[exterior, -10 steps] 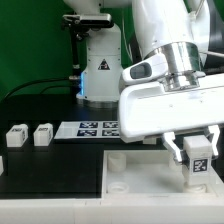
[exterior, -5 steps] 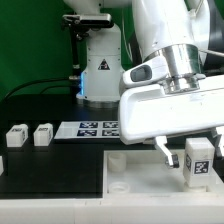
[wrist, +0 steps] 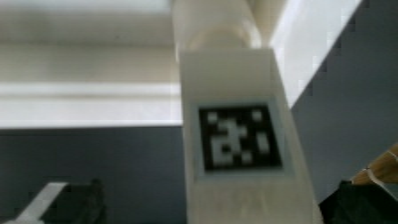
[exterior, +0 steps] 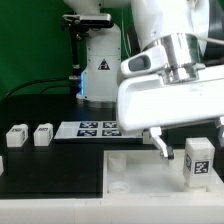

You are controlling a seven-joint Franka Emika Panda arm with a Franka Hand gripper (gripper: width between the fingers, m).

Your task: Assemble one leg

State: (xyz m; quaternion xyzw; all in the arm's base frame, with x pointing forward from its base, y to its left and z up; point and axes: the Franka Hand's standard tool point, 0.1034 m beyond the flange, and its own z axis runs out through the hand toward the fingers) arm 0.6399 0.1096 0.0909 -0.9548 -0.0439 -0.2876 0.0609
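Observation:
One leg, a chunky white block with a black-and-white tag, stands upright on the large flat white square part near the exterior view's right. My gripper is open just above it, one dark finger to the leg's left and clear of it. In the wrist view the leg runs down the middle between my spread fingers, which do not touch it; the gripper is open. Two more legs lie at the exterior view's left.
The marker board lies behind the square part. A white robot base with a blue light and cables stands at the back. A low white block sits at the left edge.
My gripper let go of the leg: the fingers spread apart and the hand rose a little. The leg stayed upright on the square part.

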